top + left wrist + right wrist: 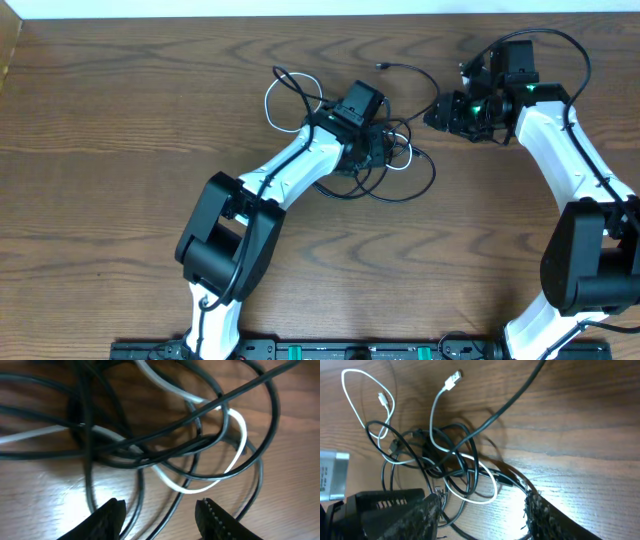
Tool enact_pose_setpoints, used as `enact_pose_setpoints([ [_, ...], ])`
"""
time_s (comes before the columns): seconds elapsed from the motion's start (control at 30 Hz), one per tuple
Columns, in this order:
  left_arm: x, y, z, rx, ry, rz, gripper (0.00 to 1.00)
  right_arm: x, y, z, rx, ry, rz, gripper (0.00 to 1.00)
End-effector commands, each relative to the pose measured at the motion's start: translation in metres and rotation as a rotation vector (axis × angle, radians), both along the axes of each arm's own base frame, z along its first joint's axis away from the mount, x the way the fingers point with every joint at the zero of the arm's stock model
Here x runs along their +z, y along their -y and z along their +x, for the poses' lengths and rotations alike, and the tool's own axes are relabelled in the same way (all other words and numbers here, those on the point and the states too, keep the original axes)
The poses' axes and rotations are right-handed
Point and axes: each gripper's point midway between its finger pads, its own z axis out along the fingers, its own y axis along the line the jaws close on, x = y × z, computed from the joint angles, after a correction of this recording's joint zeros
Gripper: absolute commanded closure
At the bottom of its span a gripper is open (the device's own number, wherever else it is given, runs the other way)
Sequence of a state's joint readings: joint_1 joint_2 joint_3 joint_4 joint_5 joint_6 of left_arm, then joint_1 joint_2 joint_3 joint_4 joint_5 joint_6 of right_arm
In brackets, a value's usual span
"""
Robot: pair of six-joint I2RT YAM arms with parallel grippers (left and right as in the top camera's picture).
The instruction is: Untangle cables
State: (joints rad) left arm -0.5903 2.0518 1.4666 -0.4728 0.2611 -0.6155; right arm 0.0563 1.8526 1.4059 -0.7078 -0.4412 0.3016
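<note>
The cables [415, 180] lie in one knot of black loops at the table's middle, with a white cord [270, 100] looping out to the left. My left gripper [372, 152] hovers right over the knot. In the left wrist view it [160, 510] is open, with black strands [150, 450] and the white cord [240, 430] lying on the wood between and beyond its fingers. My right gripper [438, 115] is at the knot's right edge. It [482, 507] is open too, facing the tangle [450, 465], and a white plug end [452, 380] lies free beyond it.
A thin black cord end [382, 66] trails toward the back of the wooden table [120, 150]. The left arm's black housing [375, 505] crowds the right wrist view's lower left. A thick black cord [520, 390] crosses that view's top right.
</note>
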Motion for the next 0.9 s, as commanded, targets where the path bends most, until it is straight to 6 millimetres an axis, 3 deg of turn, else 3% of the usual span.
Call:
enact_pose_setpoints([
  [0.0,-0.006,0.009,0.001,0.026,-0.011,-0.018,0.50,-0.004,0.002,-0.002,0.019,-0.002,-0.033,0.47],
  [0.2,-0.014,0.009,0.004,0.045,-0.008,-0.003,0.55,-0.004,0.002,-0.003,0.019,-0.007,-0.033,0.46],
  [0.47,-0.009,0.013,0.017,0.059,0.050,-0.019,0.56,-0.005,0.003,-0.004,0.026,-0.010,-0.036,0.45],
  [0.87,-0.009,0.014,0.018,0.058,0.055,-0.022,0.65,-0.007,0.004,-0.007,0.032,-0.016,-0.061,0.43],
])
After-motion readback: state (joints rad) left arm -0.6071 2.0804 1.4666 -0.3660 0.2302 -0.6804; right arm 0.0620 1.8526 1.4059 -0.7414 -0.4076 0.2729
